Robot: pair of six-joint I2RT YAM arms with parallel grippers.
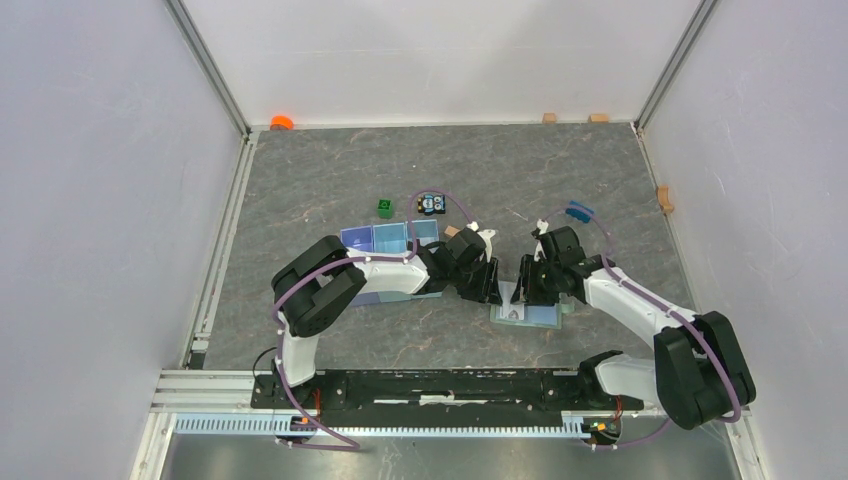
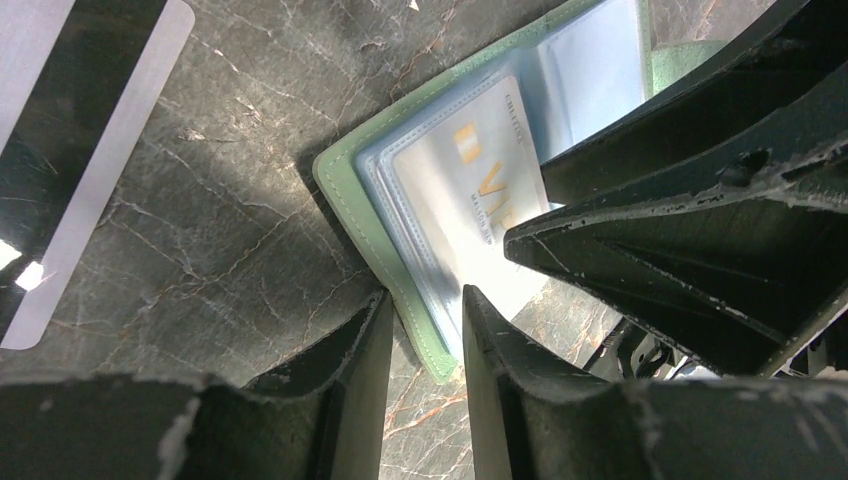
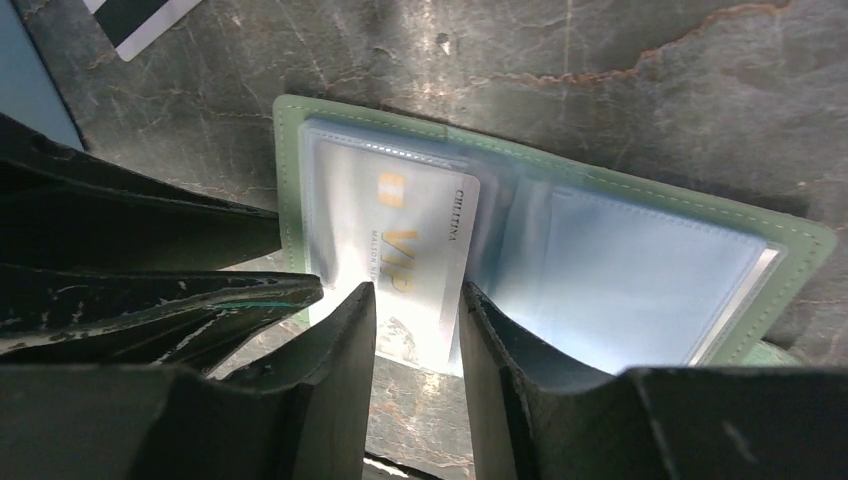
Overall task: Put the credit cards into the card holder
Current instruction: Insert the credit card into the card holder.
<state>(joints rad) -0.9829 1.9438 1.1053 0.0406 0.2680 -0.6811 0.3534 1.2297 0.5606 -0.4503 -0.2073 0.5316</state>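
From above, you have both arms meeting mid-table at the open wallet (image 1: 530,316). The left pincer (image 1: 491,292) is at its left end and the right pincer (image 1: 524,290) is over it. A blue tray (image 1: 375,238) sits just beyond the left arm.

Left wrist: your left pincer's jaws stand apart, astride the wallet's green corner, with no squeeze visible. A VIP card (image 2: 470,190) lies with its far end under the clear sleeve, and a striped card (image 2: 95,120) rests on the table, well apart.

Right wrist: one finger is by the VIP card's right edge, the other over its face. You cannot tell whether they pinch it.
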